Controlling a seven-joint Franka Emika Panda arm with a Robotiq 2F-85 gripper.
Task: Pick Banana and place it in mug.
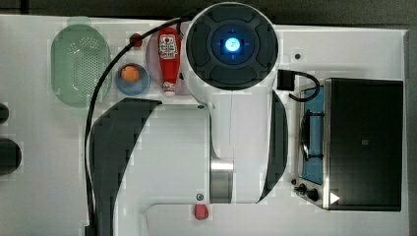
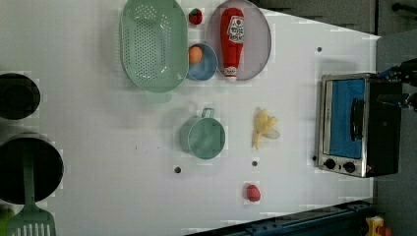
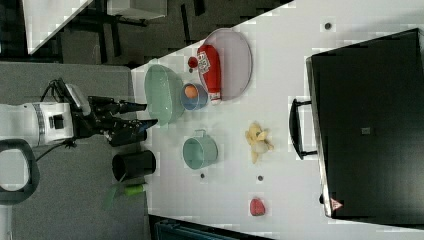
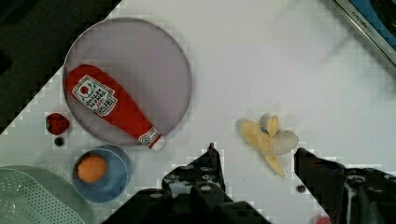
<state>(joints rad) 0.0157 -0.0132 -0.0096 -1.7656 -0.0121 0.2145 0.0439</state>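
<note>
The pale yellow banana (image 2: 264,128) lies on the white table between the green mug (image 2: 202,137) and the toaster oven. In the right view the banana (image 3: 257,137) sits to the right of the mug (image 3: 200,152), and the two are apart. My gripper (image 3: 150,114) hangs well off the table surface at the right view's left, open and holding nothing. The wrist view looks down on the banana (image 4: 266,139), with my open gripper (image 4: 255,150) straddling the space just beside it. My arm hides both objects in the top view.
A red ketchup bottle (image 2: 232,42) lies on a grey plate (image 2: 260,39). Beside it are a blue bowl (image 2: 206,66) holding an orange ball and a pale-green colander (image 2: 152,44). A toaster oven (image 2: 354,125) stands at the left view's right. A small red item (image 2: 253,192) and black pots (image 2: 19,96) are nearby.
</note>
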